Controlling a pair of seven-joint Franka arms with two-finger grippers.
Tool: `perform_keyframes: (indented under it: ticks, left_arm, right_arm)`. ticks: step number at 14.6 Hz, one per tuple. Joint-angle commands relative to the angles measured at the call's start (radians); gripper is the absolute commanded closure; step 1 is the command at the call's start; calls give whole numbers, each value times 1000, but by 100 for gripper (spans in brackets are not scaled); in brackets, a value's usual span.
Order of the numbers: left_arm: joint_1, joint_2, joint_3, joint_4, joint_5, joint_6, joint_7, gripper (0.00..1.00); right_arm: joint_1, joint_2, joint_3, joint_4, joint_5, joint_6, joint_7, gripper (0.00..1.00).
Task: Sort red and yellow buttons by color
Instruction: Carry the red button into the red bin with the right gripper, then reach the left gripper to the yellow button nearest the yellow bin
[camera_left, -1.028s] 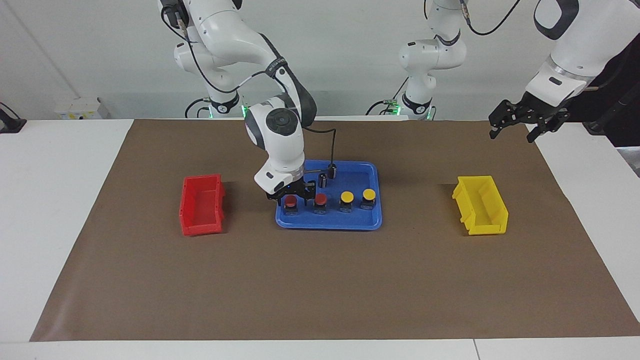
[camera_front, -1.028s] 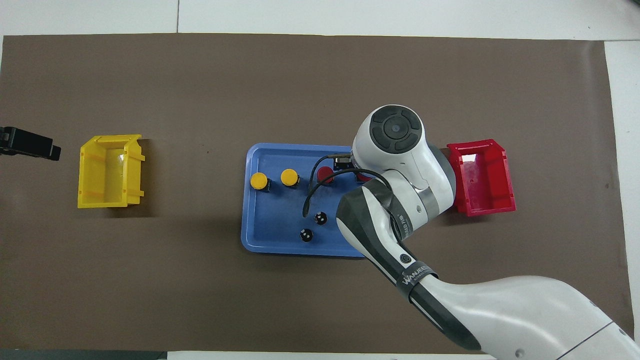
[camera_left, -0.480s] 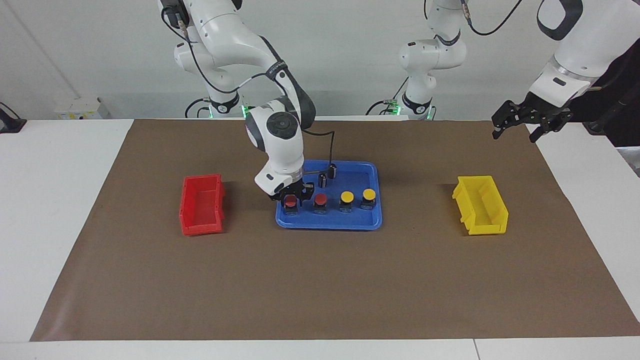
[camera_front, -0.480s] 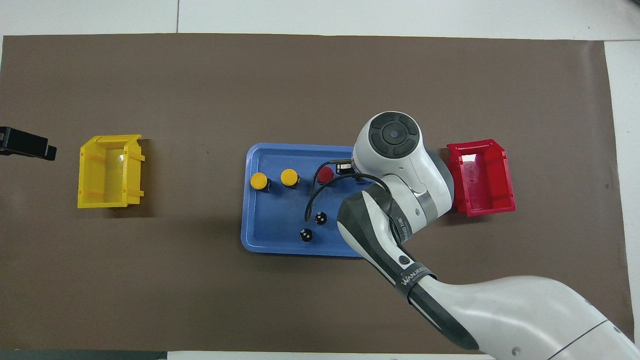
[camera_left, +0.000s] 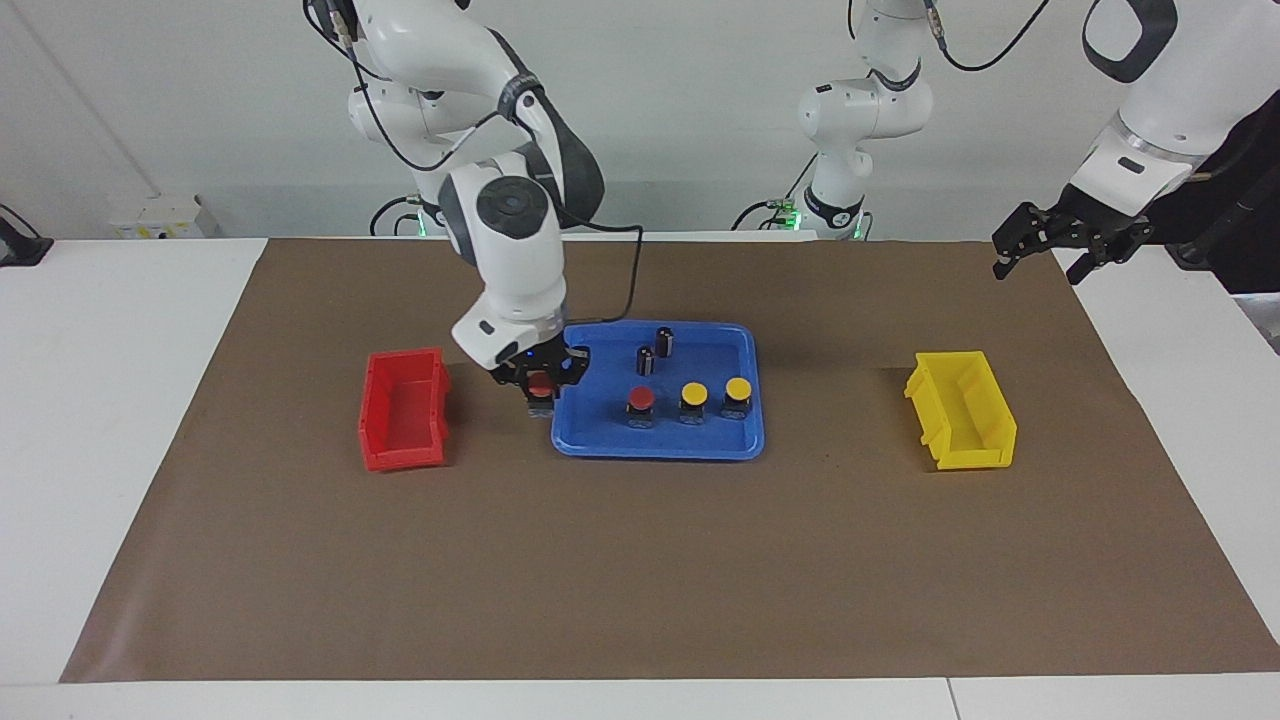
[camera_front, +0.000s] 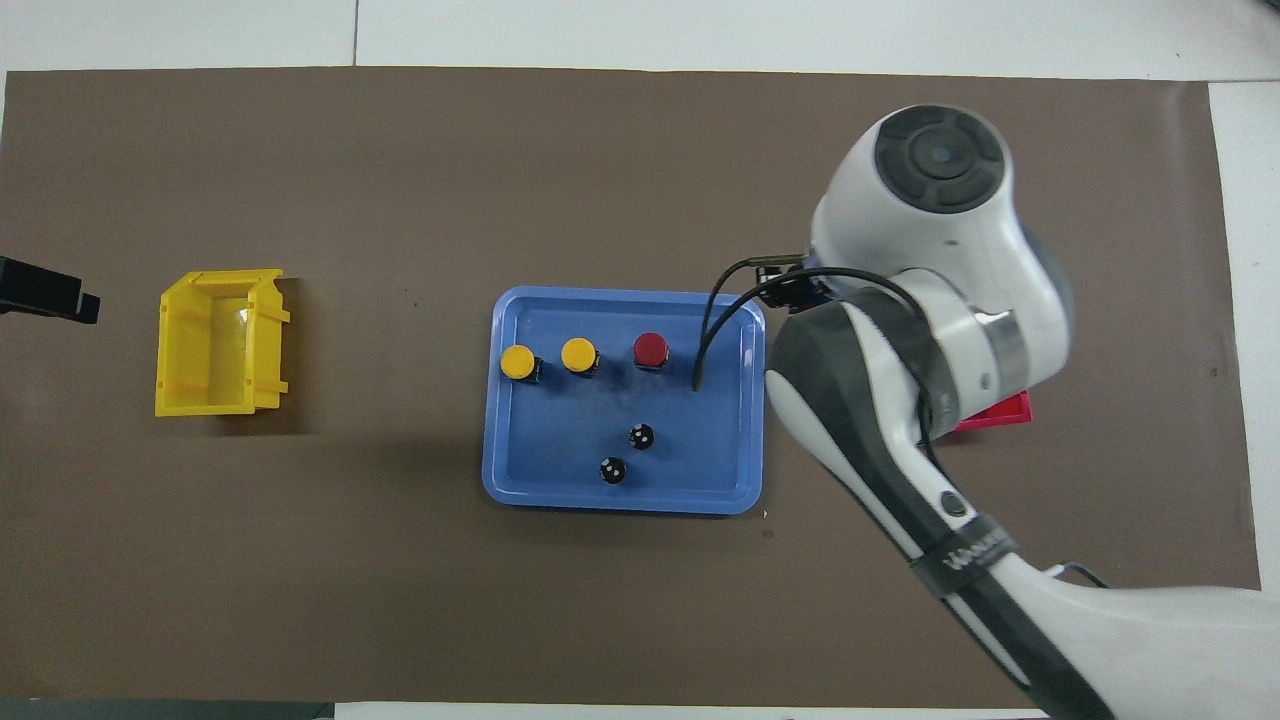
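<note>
From the facing view, the right gripper (camera_left: 541, 383) was clamped on a red button (camera_left: 540, 384) in the air – over the tray's (camera_left: 660, 445) edge nearest the red bin (camera_left: 402, 409) – while the left gripper (camera_left: 1060, 245) waited high near the yellow bin (camera_left: 962, 410), its fingers wide open. From overhead, one red button (camera_front: 650, 349) and two yellow buttons (camera_front: 548, 359) sat in a row in the tray (camera_front: 560, 490) – the right arm hid the held one.

Red button (camera_left: 540, 385) lifted out of the blue tray (camera_left: 745, 445), clamped in right gripper (camera_left: 541, 384), carried toward 9 o'clock in facing view, now over the tray's edge toward the red bin (camera_left: 400, 455). Left gripper (camera_left: 1065, 240) almost still.
</note>
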Motion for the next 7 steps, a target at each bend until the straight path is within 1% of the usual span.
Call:
perform_keyframes:
  ticks: [1, 2, 3, 4, 5, 6, 7]
  left_arm:
    - [-86, -85, -14, -182, 10, 176, -140, 0]
    - [-132, -99, -14, -254, 10, 264, -180, 0]
    - [-169, -94, -16, -284, 8, 301, -213, 0]
    - [-196, -78, -16, -290, -1, 311, -222, 0]
    - [-213, -60, -17, -294, -16, 315, -225, 1]
    - [-242, -48, -16, -301, -56, 338, -242, 1]
    - [-279, -28, -16, -321, -67, 384, -291, 2]
  right_arm:
    - [-142, -71, 12, -68, 42, -38, -192, 75]
    - [-177, -71, 12, -74, 50, -31, -217, 75]
    - [-208, -75, 13, -103, 51, -17, -238, 75]
    - [-226, -92, 12, -138, 56, 6, -272, 75]
    - [-245, -112, 12, -198, 62, 56, -304, 75]
    - [-268, -129, 12, -247, 74, 113, -327, 75]
    - [-280, -144, 12, -298, 92, 174, -352, 75]
